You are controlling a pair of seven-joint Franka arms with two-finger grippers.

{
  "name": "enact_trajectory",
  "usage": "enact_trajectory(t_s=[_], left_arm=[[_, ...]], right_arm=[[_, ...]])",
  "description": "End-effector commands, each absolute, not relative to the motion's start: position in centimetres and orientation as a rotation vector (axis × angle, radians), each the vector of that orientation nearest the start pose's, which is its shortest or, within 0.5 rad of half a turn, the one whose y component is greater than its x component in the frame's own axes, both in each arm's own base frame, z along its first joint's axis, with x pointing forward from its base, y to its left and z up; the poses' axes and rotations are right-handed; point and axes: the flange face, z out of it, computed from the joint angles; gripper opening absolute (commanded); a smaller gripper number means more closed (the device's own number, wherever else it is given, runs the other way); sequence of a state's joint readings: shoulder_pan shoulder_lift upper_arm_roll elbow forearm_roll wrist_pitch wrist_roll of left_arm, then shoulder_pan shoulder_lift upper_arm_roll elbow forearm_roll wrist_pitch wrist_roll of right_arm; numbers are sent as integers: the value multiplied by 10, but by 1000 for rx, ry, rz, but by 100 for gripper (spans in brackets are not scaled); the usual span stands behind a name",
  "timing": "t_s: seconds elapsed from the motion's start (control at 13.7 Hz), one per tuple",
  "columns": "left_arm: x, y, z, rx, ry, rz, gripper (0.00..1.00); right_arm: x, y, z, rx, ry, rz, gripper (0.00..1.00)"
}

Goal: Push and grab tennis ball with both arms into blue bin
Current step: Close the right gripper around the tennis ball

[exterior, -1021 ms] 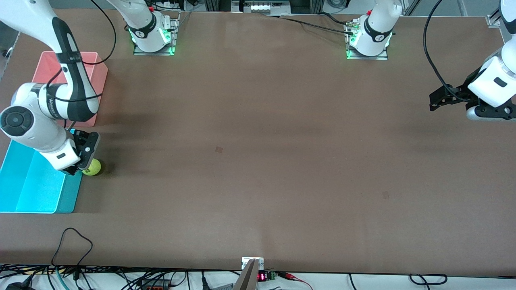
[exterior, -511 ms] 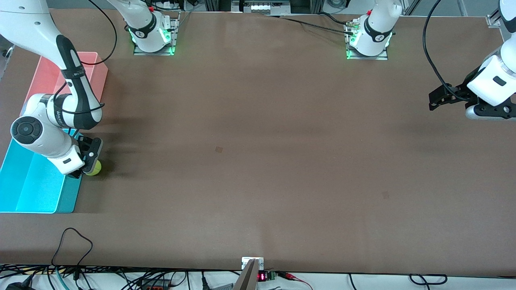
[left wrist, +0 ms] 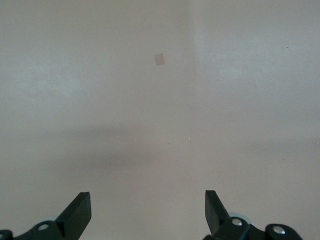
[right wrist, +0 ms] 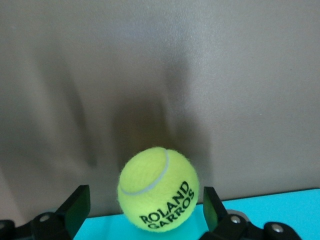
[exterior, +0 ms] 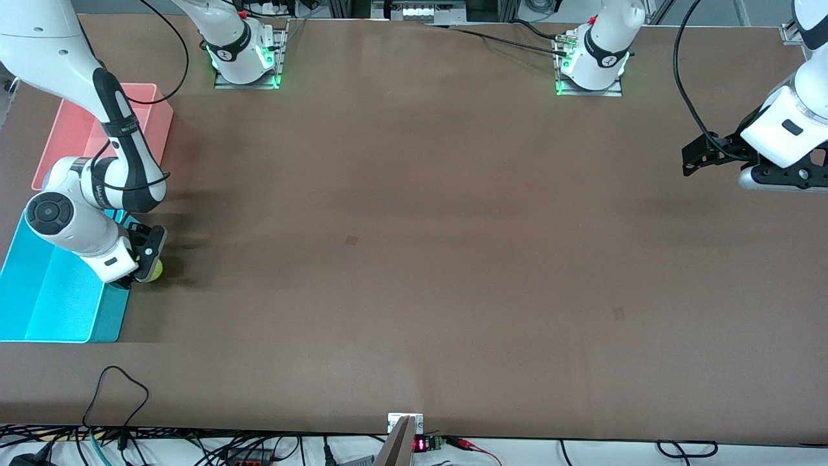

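A bare brown tabletop [exterior: 414,259] carries a pink bin [exterior: 155,113] and a blue bin [exterior: 58,304] at the right arm's end, with cables trailing along the edge nearest the front camera. The tennis ball [exterior: 154,271], printed ROLAND GARROS, rests on the tabletop just beside the blue bin's wall, between the spread fingers of the right end effector [exterior: 139,275], which is released around it. The left end effector [exterior: 687,165] waits over the left arm's end of the tabletop, fingers apart and holding nothing.
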State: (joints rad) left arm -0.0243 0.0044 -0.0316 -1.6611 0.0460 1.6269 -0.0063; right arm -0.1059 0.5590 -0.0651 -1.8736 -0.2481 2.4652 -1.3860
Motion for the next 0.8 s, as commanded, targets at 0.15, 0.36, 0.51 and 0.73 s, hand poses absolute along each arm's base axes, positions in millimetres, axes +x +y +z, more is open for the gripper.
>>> enact_trajectory(t_s=[0.15, 0.36, 0.51, 0.73], left_arm=[[551, -29, 591, -3111, 115, 42, 100], [551, -30, 591, -3112, 117, 42, 100], [551, -30, 591, -3110, 120, 42, 100], [551, -30, 591, -3112, 120, 44, 100]], right_arm=[[634, -112, 207, -2497, -2179, 146, 100], [633, -113, 201, -2498, -2175, 144, 100], [633, -116, 198, -2505, -2176, 130, 100], [633, -117, 194, -2510, -2175, 122, 100]])
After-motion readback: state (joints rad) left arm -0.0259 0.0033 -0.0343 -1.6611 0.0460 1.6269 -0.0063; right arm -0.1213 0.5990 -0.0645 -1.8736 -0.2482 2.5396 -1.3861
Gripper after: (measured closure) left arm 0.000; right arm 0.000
